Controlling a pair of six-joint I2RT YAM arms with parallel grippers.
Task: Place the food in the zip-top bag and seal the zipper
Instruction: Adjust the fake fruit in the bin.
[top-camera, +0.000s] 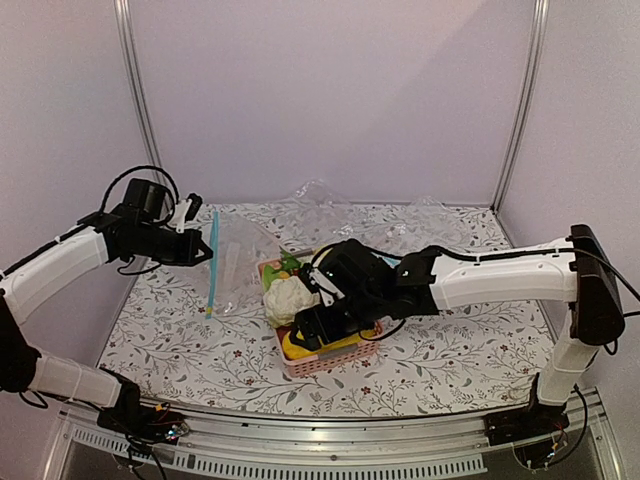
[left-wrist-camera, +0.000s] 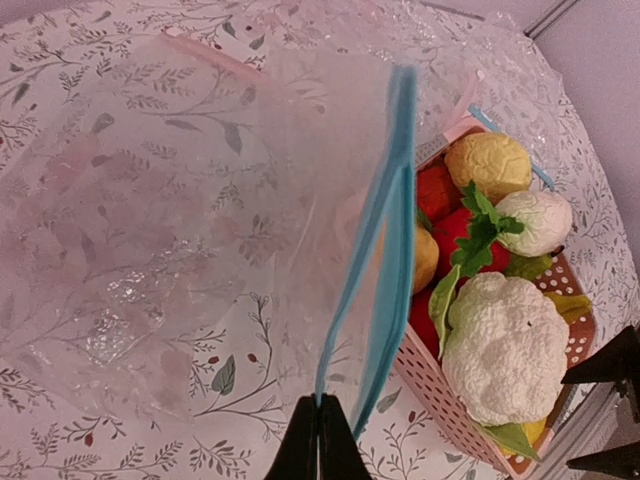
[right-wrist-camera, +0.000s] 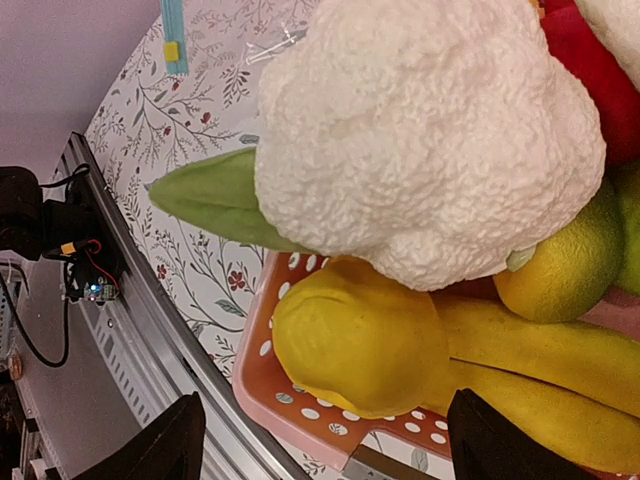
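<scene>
The zip-top bag (left-wrist-camera: 180, 230) lies clear and crumpled on the table, seen from above too (top-camera: 245, 265). Its light-blue zipper (left-wrist-camera: 385, 250) stands open in two strips. My left gripper (left-wrist-camera: 320, 435) is shut on the middle of one zipper strip (top-camera: 212, 270); from above the gripper (top-camera: 205, 254) sits at the bag's left. Food fills the pink basket (left-wrist-camera: 520, 300): a white oblong piece (left-wrist-camera: 537, 222) and a bumpy yellow fruit (left-wrist-camera: 488, 165). My right gripper (right-wrist-camera: 335, 445) hangs open over the basket's near corner (top-camera: 312, 322), straddling a smooth yellow lemon-like fruit (right-wrist-camera: 360, 340).
A white cauliflower (right-wrist-camera: 430, 130) with green leaves (right-wrist-camera: 215, 195) tops the basket, beside a yellow banana bunch (right-wrist-camera: 545, 355) and a yellow-green round fruit (right-wrist-camera: 565, 265). Red pieces (left-wrist-camera: 440, 190) lie deeper in. The table's metal front rail (right-wrist-camera: 170, 340) runs a little way in front of the basket.
</scene>
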